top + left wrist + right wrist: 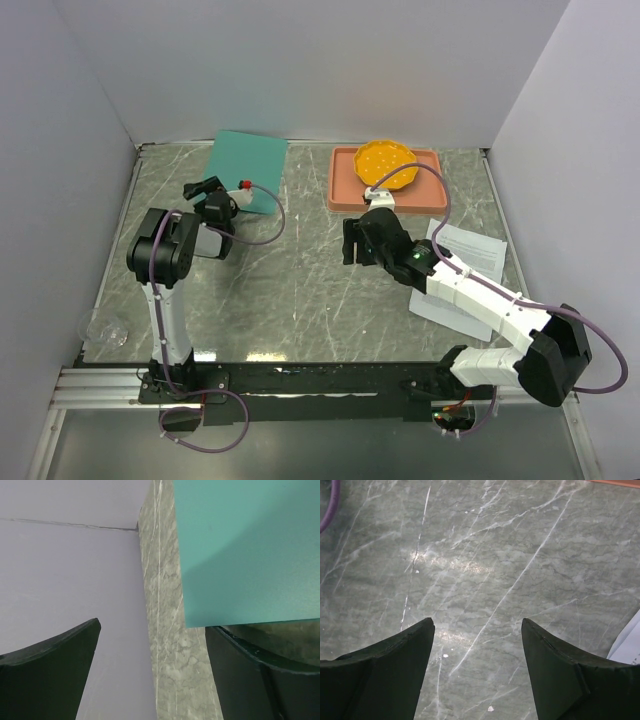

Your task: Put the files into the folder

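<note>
The teal-green folder lies closed at the back left of the table. My left gripper is at the folder's near left corner, open. In the left wrist view the folder fills the upper right, and its near edge covers the tip of the right finger; nothing is between the jaws of the left gripper. The files, white printed sheets, lie at the right, partly under my right arm. My right gripper hovers open over bare table left of them. A corner of the files shows beside the right gripper.
A salmon-pink tray holding an orange bowl stands at the back centre-right, just beyond the right gripper. A clear plastic item lies on the table's near left corner. Grey walls close in the left, back and right sides.
</note>
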### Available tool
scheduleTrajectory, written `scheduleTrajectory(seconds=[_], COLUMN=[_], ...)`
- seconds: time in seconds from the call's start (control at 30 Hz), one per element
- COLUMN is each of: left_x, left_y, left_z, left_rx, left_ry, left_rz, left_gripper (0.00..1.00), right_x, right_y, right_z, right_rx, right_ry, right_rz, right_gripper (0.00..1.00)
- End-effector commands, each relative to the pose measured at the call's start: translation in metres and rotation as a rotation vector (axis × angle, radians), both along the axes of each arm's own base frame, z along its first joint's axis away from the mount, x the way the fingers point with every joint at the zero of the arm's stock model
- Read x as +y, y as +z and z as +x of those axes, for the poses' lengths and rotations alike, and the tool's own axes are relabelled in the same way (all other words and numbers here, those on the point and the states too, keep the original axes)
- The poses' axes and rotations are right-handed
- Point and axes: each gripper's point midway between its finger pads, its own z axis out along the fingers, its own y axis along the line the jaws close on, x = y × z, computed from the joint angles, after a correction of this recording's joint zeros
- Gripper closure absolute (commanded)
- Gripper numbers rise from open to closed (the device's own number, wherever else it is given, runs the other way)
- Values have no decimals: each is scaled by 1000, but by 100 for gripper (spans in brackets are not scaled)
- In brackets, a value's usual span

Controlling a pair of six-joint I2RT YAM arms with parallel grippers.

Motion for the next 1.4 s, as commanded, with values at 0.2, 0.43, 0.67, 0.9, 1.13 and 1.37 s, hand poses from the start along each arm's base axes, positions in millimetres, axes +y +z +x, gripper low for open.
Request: scheduleTrajectory(seconds=[0.2,0.43,0.67,0.9,1.13,1.37], left_x=[-12,-20,-22,-29,-36,-32], left_y=[12,21,51,71,89,74], left_z=[32,39,38,45,54,38], left_rx=[-66,-67,-172,-202,-167,-23], left_ry=[15,54,41,39,59,133], left_rz=[-152,-330,-386,-487,-687,-1001], left_gripper=[13,50,61,86,99,99], right_x=[3,0,-2,-4,-1,34], right_y=[32,40,43,44,40,35], right_z=[9,7,5,4,6,32], right_rx=[-86,-101,-115,-122,-121,-103], right_ry=[-20,-26,-24,-28,-28,10], right_rz=[47,58,67,70,69,100], right_gripper=[24,30,42,51,54,32])
